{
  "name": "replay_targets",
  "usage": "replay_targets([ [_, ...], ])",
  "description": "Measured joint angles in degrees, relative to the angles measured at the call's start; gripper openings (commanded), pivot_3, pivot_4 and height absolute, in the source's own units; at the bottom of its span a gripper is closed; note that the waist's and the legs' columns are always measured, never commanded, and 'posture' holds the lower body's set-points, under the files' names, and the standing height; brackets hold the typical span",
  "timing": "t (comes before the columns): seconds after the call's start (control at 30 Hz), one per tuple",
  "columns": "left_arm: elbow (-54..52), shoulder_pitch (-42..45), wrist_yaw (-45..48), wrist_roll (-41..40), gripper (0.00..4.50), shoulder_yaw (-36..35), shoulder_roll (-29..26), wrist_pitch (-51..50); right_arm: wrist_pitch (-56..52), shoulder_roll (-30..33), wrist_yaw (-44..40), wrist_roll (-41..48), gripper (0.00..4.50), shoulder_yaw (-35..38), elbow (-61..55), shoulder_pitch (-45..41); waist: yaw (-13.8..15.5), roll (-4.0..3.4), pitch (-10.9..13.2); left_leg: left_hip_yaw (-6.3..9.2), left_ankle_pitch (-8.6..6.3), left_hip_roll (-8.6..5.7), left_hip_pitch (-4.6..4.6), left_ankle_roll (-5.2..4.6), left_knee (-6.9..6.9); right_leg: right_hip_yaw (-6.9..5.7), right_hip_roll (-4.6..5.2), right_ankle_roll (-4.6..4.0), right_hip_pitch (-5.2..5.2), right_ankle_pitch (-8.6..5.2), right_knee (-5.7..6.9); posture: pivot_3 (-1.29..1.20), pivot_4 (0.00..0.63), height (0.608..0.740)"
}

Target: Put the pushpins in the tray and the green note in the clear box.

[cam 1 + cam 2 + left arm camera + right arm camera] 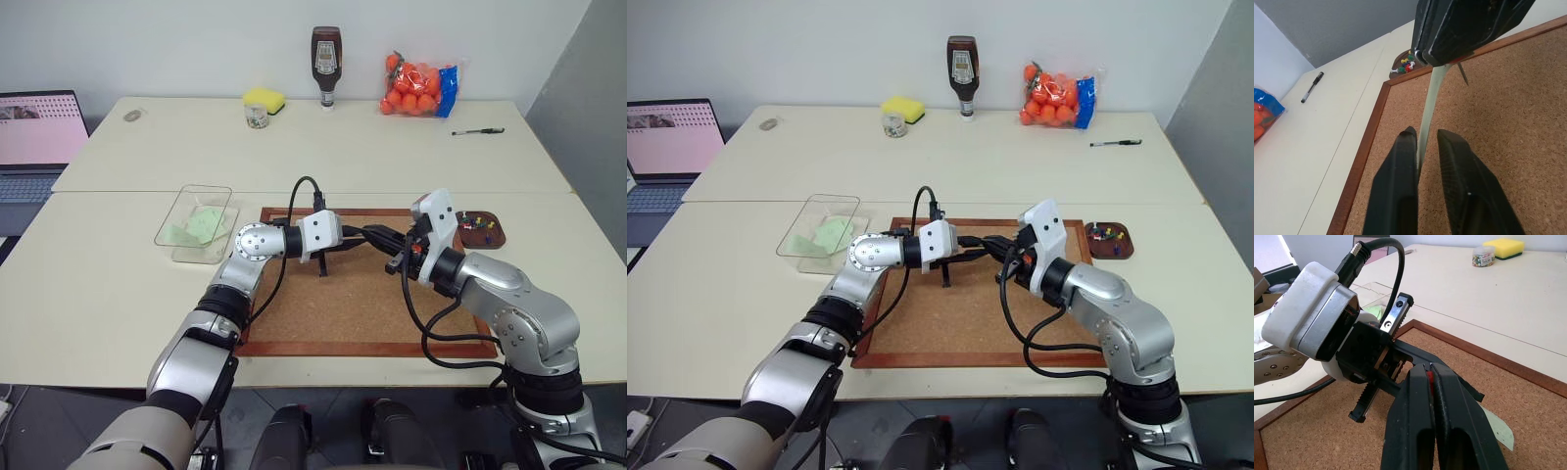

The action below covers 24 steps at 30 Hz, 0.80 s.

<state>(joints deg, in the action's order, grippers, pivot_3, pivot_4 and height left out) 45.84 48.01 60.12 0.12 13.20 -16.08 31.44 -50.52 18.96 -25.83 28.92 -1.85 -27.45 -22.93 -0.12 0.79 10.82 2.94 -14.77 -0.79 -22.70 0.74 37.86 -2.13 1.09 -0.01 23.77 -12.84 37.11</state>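
Corkboard (pixel 362 304) beneath both arms, the right pinching green note (pixel 1426 120)

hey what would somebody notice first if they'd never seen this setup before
Most striking is the meeting of the left gripper and right gripper above the middle of the corkboard, the right shut and the left still closing on one pale green note held edge-up between them, with a red pushpin pinched in the right one. Next, the bright pushpins heaped in the tray off the board's far right corner, and the clear box holding green paper to its left.
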Motion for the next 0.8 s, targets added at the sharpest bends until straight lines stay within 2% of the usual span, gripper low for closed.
replay_targets([
  [0.43,0.1,-0.1,1.8,0.0,0.03,0.0,0.0,0.5,0.0,-0.3,1.6,0.6,0.00,-0.1,-0.4,0.1,0.0,0.00,0.0,0.00,0.00,0.00,0.00,0.00,0.02,0.01,0.00,0.00,0.00,0.00,0.02,0.00,0.150,0.740],
  [0.8,0.1,-1.5,-1.3,4.3,0.03,1.2,-1.0,7.7,-0.1,-1.6,4.3,1.9,0.00,1.2,-1.5,0.5,0.0,0.00,0.0,0.01,0.00,0.00,0.01,0.00,0.05,0.03,0.00,0.00,0.00,0.01,0.06,0.00,0.150,0.740],
])
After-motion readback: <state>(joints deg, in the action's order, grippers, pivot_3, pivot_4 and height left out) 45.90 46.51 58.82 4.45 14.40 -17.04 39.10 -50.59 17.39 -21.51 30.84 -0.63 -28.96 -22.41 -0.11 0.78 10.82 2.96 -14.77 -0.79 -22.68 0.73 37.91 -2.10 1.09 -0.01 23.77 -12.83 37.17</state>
